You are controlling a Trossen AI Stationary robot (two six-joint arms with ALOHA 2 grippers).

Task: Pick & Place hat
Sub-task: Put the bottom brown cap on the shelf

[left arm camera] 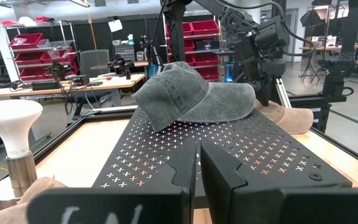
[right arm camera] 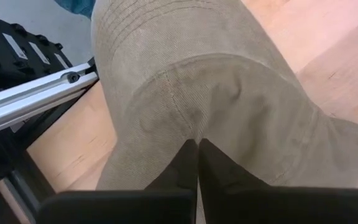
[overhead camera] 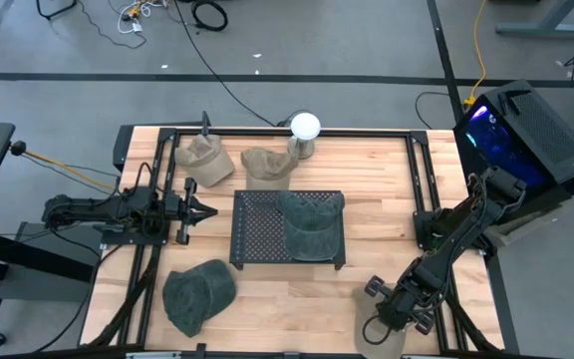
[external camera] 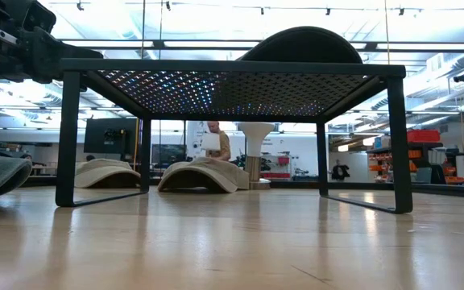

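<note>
The right jaws (right arm camera: pixel 197 144) sit closed right against the tan hat (right arm camera: pixel 210 99) at the worktop's (overhead camera: pixel 367 160) near edge — they have just closed on its fabric. The left jaws (left arm camera: pixel 197 152) wait closed, facing the rack (overhead camera: pixel 257 234).

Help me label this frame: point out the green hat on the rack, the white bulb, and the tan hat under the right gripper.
green hat (overhead camera: pixel 312 224), high view, crown.
white bulb (overhead camera: pixel 305 127), high view, globe top.
tan hat (right arm camera: pixel 222 112), right wrist view, crown.
</note>
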